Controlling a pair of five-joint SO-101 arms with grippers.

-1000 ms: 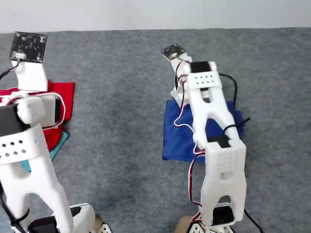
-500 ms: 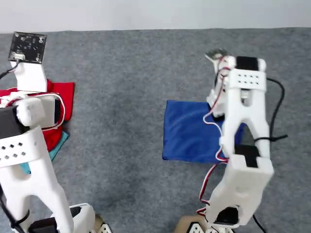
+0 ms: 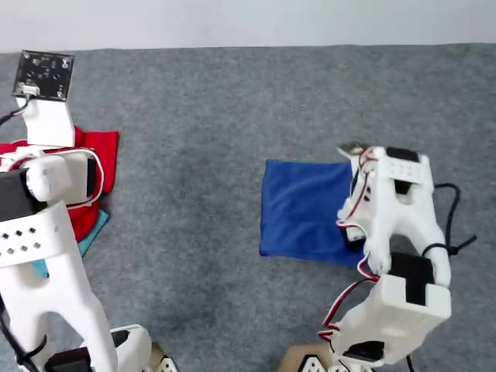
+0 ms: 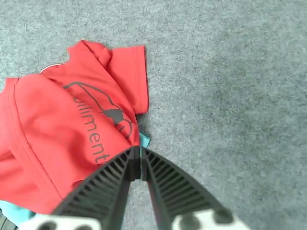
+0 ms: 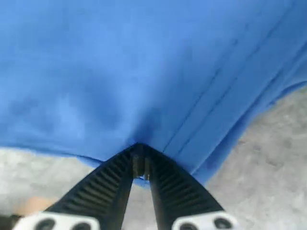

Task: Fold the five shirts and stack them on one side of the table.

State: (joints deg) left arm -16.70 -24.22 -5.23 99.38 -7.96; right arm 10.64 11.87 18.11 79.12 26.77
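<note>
Right gripper (image 5: pixel 139 165) swung back, now closed, empty, low over folded blue shirt (image 5: pixel 120 72) edge; left gripper (image 4: pixel 140 160) closed, empty, over red shirt (image 4: pixel 62 124).

You've got a plain blue shirt (image 3: pixel 302 208), a red shirt (image 4: pixel 53 120) with dark grey lettering, a teal shirt (image 3: pixel 91 234), a mottled grey desk (image 3: pixel 186 139), and ribbed black left tool (image 4: pixel 139 152) and right tool (image 5: pixel 138 147)

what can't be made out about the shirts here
- High view: the left arm and the picture's edge hide most of the red shirt and teal shirt, so the pile's count is unclear.
- High view: the right arm covers the right edge of the blue shirt.
- Left wrist view: the red shirt hides most of the teal one.
</note>
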